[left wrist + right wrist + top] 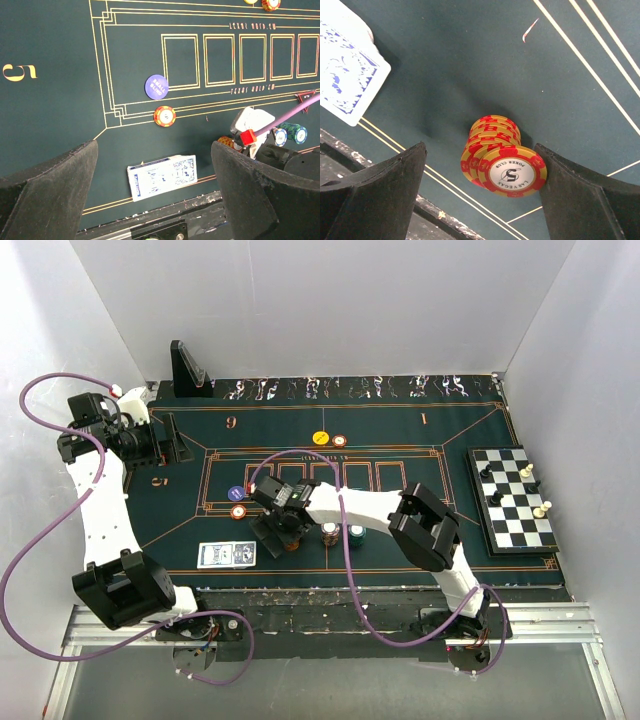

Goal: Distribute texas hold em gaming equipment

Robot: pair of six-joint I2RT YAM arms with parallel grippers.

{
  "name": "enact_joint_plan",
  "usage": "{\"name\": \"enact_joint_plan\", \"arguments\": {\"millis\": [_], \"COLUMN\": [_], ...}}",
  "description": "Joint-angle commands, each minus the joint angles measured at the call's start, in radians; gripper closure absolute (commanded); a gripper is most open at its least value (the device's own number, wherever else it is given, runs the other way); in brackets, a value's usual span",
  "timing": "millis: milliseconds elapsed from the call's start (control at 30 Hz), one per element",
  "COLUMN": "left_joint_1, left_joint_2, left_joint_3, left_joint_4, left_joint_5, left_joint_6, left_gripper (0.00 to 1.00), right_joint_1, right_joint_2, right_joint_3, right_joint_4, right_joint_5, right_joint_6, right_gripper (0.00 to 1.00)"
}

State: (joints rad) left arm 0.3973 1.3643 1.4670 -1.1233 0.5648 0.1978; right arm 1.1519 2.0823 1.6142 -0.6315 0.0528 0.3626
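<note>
A stack of red-and-yellow poker chips (495,145) stands on the green felt between the fingers of my right gripper (480,165), which is open. The top chip (512,171) has slid sideways and touches the right finger (560,185); the left finger stands apart. In the top view the right gripper (279,531) is at the mat's near middle. A deck of blue-backed cards (226,555) lies to its left and also shows in the left wrist view (162,177). My left gripper (168,443) is open and empty, high at the far left.
A blue small-blind chip (156,86) and a red-yellow chip (164,116) lie left of centre. Two chip stacks (329,533) (356,536) stand right of the gripper. Two chips (320,438) (340,440) lie far. A chessboard (515,498) is at right, a black stand (188,370) at far left.
</note>
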Motion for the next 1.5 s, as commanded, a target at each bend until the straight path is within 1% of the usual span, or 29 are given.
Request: {"name": "enact_joint_plan", "arguments": {"millis": [0,133,267,367,600,733,800,1133,1467], "left_joint_1": [0.005,0.005,0.006,0.005,0.006,0.006,0.005,0.005,0.005], "left_joint_2": [-0.041,-0.041,-0.042,-0.042,-0.044,-0.045,-0.047,-0.051,-0.054], "left_joint_3": [0.016,0.010,0.004,0.001,-0.010,-0.014,-0.020,-0.028,-0.030], "left_joint_4": [0.000,0.008,0.010,0.011,0.013,0.014,0.014,0.013,0.008], "left_joint_5": [-0.002,-0.003,0.000,0.000,0.001,0.001,0.003,0.014,0.017], "left_joint_6": [0.006,0.002,0.000,-0.001,0.002,0.002,0.003,0.009,0.012], "left_gripper": [0.02,0.02,0.02,0.02,0.02,0.02,0.02,0.02,0.02], "right_joint_1": [0.008,0.008,0.009,0.011,0.015,0.022,0.025,0.037,0.037], "right_joint_2": [0.002,-0.002,-0.010,-0.018,-0.036,-0.036,-0.037,-0.051,-0.048], "right_joint_3": [0.039,0.035,0.029,0.027,0.041,0.053,0.058,0.087,0.095], "right_joint_4": [-0.027,-0.031,-0.034,-0.037,-0.045,-0.054,-0.059,-0.080,-0.082], "right_joint_5": [0.048,0.070,0.081,0.096,0.114,0.114,0.117,0.136,0.145], "right_joint_6": [0.004,0.007,0.009,0.010,0.010,0.009,0.010,0.006,0.001], "right_gripper": [0.08,0.15,0.18,0.23,0.35,0.45,0.48,0.54,0.54]}}
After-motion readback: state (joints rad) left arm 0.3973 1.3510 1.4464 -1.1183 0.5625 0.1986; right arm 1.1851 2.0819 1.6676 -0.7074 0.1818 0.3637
